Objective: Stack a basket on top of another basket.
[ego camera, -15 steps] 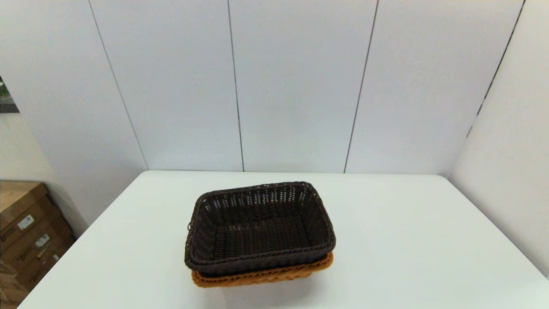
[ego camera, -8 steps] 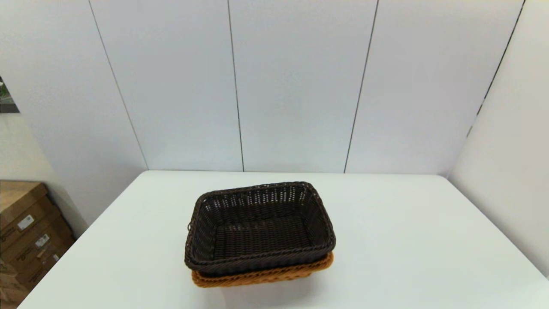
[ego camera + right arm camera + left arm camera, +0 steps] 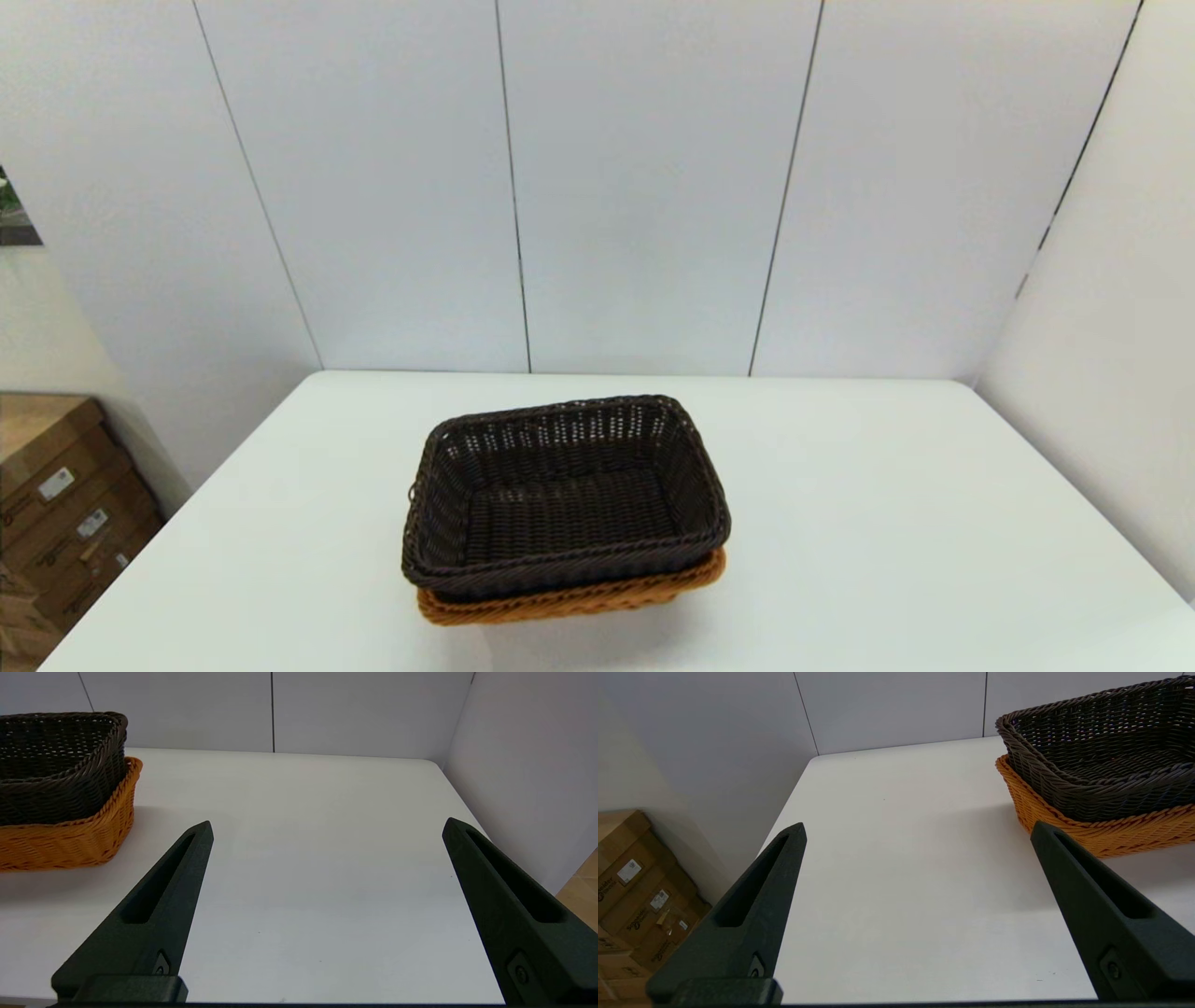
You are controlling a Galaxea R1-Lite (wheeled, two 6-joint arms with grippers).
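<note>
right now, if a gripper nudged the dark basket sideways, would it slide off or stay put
Probably stays put: the dark brown basket sits nested inside the orange-tan basket, whose flared rim wraps it. A push would more likely drag both across the smooth white table. Its open weave suggests it is light and slightly springy. Both grippers sit open, away from it.

Upper basket (image 3: 565,490) nested in lower basket (image 3: 569,597), mid-table (image 3: 887,523), slightly left.

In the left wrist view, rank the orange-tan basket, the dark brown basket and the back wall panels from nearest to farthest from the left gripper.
Measured from the open left gripper:
1. Orange-tan basket: bottom of the stack, its corner just beyond one finger.
2. Dark brown basket: nested in the orange one, its visible part higher and farther back.
3. Back wall panels: beyond the table's far edge.
</note>
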